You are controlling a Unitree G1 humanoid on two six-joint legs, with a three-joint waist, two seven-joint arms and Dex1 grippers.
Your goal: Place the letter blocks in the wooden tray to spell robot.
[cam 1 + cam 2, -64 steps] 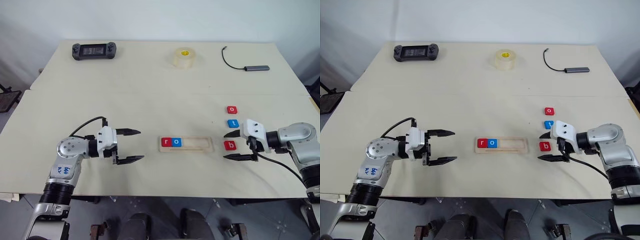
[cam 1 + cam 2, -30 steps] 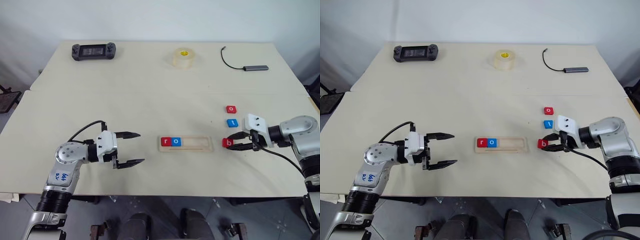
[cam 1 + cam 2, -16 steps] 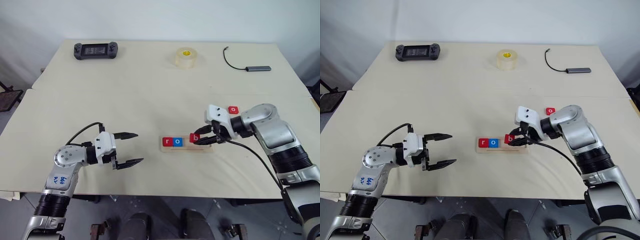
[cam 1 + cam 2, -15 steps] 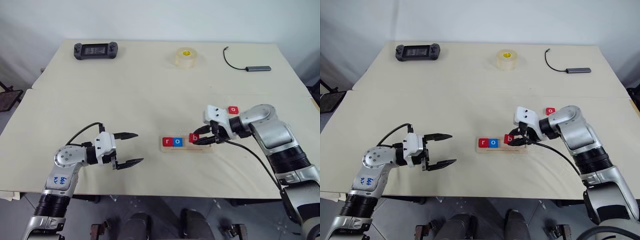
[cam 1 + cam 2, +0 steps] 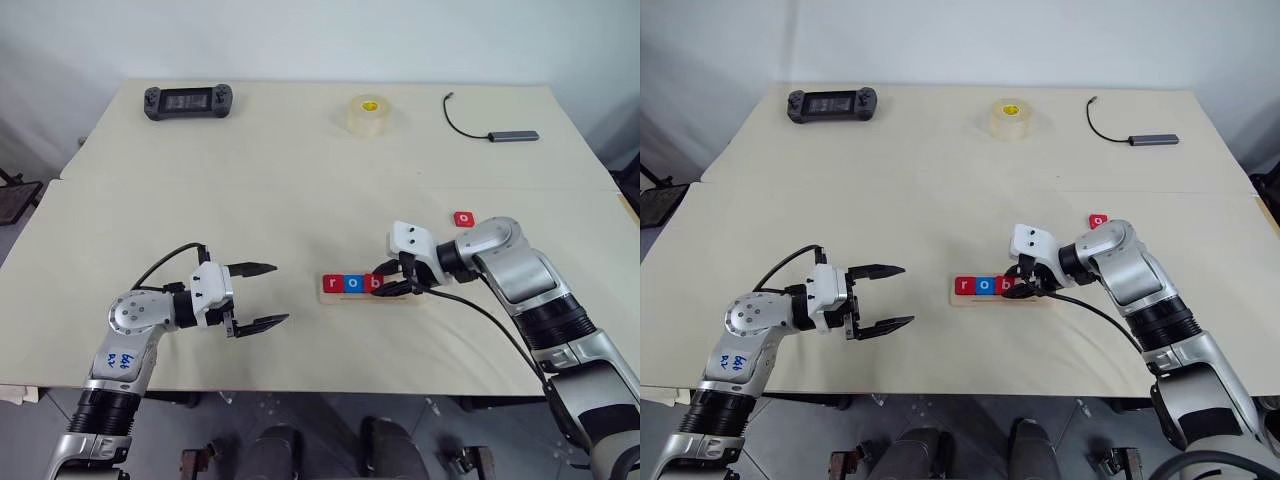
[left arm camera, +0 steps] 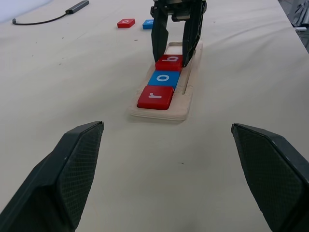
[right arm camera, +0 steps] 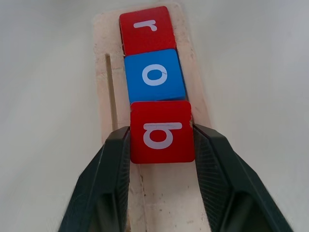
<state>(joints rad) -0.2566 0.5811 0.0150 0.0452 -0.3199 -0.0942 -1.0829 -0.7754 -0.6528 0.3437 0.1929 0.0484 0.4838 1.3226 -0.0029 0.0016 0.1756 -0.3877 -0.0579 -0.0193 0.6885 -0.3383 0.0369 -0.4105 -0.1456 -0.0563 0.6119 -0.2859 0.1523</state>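
Observation:
The wooden tray (image 5: 405, 290) lies at the table's middle front. In its slot sit a red r block (image 5: 332, 283), a blue o block (image 5: 351, 283) and a red b block (image 7: 162, 131) in a row, the b touching the o. My right gripper (image 5: 383, 286) reaches in from the right, and its fingers (image 7: 116, 164) press both sides of the b block. A red o block (image 5: 463, 218) lies on the table to the right, and a blue block (image 6: 148, 23) lies beside it. My left gripper (image 5: 255, 295) hovers open left of the tray, holding nothing.
At the table's far side lie a black game controller (image 5: 188, 100), a roll of clear tape (image 5: 369, 113) and a grey hub with a black cable (image 5: 512, 134). A seam (image 5: 250, 182) runs across the table between the two boards.
My right gripper carried the red b block from the table on the right to the tray, then slid it left against the blue o. The left arm stayed put.

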